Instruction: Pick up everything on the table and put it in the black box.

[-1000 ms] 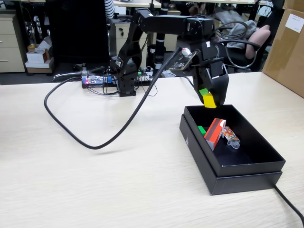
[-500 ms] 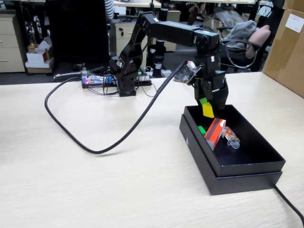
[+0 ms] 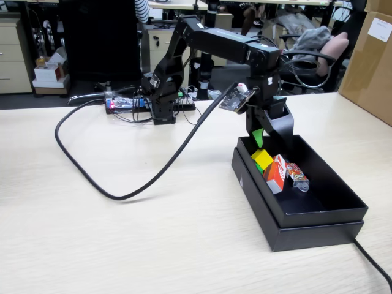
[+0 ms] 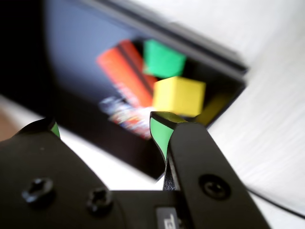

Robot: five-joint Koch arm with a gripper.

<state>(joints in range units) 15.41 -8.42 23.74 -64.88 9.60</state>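
Hanging over the far end of the black box (image 3: 318,211), the gripper (image 4: 102,128) has its green-lined jaws apart with nothing between them. Below it, the yellow cube (image 3: 262,158) sits inside the box, touching the red box (image 3: 275,173). The green cube (image 4: 163,58) lies just behind the yellow one in the wrist view, also against the red box. A colourful packet (image 3: 296,174) rests on the red box's other side. The black box stands on the beige table (image 3: 122,239).
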